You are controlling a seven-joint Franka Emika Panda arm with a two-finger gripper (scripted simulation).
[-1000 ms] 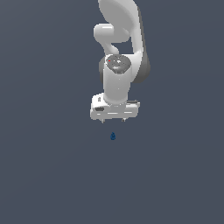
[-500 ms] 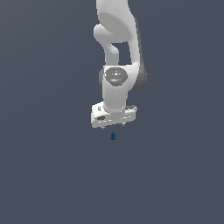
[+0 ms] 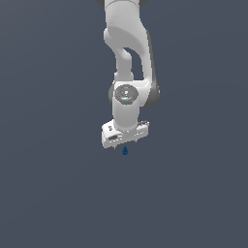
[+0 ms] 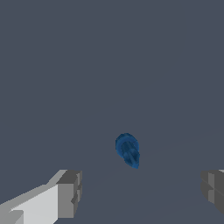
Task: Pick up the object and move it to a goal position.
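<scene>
The object [image 3: 125, 151] is a tiny dark blue rounded blob on the plain grey floor, just below my white gripper [image 3: 124, 143] in the exterior view. In the wrist view the object [image 4: 127, 150] lies on the floor between and beyond my two grey fingertips [image 4: 70, 192], touching neither. My gripper [image 4: 140, 192] is open wide and empty, hanging just above the object. The fingers themselves are mostly hidden under the hand in the exterior view.
The white arm [image 3: 128, 58] rises from the gripper to the top of the exterior view. The floor [image 3: 48, 193] is a uniform dark grey with no other objects or edges in view.
The gripper has come down toward the object, and the gap between them has shrunk. The object has not moved.
</scene>
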